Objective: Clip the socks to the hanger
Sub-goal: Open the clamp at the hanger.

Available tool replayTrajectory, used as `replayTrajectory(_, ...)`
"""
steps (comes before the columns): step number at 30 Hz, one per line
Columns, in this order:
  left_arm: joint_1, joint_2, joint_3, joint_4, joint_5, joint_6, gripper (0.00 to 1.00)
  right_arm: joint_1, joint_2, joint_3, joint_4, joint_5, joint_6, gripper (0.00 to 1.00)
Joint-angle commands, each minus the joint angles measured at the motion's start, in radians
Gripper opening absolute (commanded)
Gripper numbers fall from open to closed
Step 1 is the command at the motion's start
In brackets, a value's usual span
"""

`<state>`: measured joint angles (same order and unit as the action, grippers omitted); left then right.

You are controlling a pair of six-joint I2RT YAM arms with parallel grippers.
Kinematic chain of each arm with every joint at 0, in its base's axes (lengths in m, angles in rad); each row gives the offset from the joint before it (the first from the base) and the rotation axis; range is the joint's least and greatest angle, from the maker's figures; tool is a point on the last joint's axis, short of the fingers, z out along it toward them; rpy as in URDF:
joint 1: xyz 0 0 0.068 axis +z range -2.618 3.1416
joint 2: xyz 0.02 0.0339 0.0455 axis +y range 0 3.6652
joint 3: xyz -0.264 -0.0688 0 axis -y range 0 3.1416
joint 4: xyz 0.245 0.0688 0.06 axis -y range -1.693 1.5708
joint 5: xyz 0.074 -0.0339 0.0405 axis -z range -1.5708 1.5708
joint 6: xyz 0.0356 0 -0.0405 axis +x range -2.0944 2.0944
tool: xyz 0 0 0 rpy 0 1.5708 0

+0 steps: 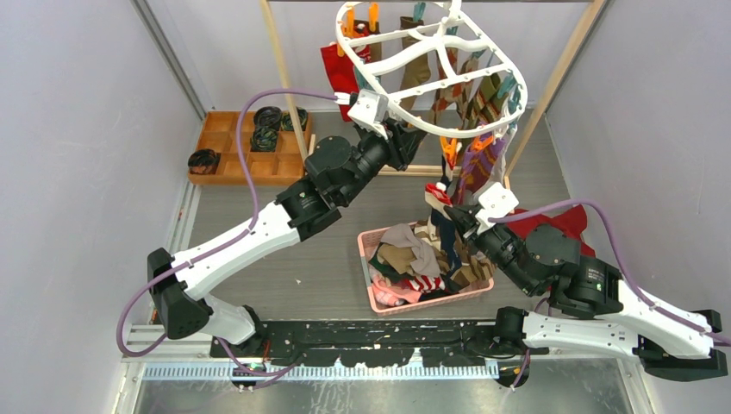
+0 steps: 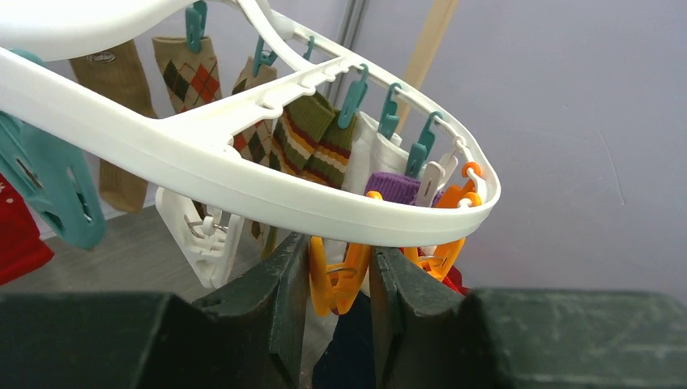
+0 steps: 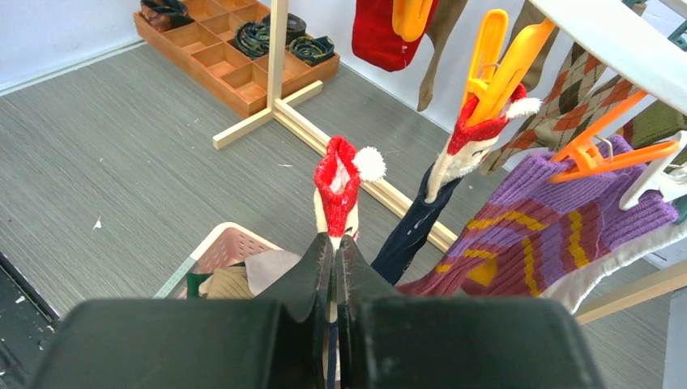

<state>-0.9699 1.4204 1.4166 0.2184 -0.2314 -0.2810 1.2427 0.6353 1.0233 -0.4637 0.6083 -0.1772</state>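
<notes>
Right pincer, arm raised, clamps a sock (red-cuffed); left pincer pinches orange peg.

white hanger | orange peg between left jaws, teal pegs beyond | sock in right jaws: red cuff, white pompom | right of them purple sock, yellow-pink bands | brown argyle socks | grey counter

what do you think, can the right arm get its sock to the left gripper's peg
Probably yes: the sock in the right gripper sits close to the peg, nothing between them; a purple sock hangs alongside.
</notes>
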Motion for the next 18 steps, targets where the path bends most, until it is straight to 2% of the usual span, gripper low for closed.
replayTrajectory(1, -0.015, -0.023, 0.050, -0.003, -0.082, -0.004, 0.02, 0.005, 0.021, 0.048, 0.037, 0.025, -0.005, 0.01)
replayTrajectory(8, -0.047, -0.015, 0.090, -0.076, -0.189, 0.024, 0.00, 0.006, 0.066, 0.060, 0.078, 0.046, -0.018, 0.01)
replayTrajectory(18, -0.065, -0.011, 0.130, -0.129, -0.248, 0.024, 0.00, 0.005, 0.152, 0.030, 0.299, 0.146, -0.078, 0.01)
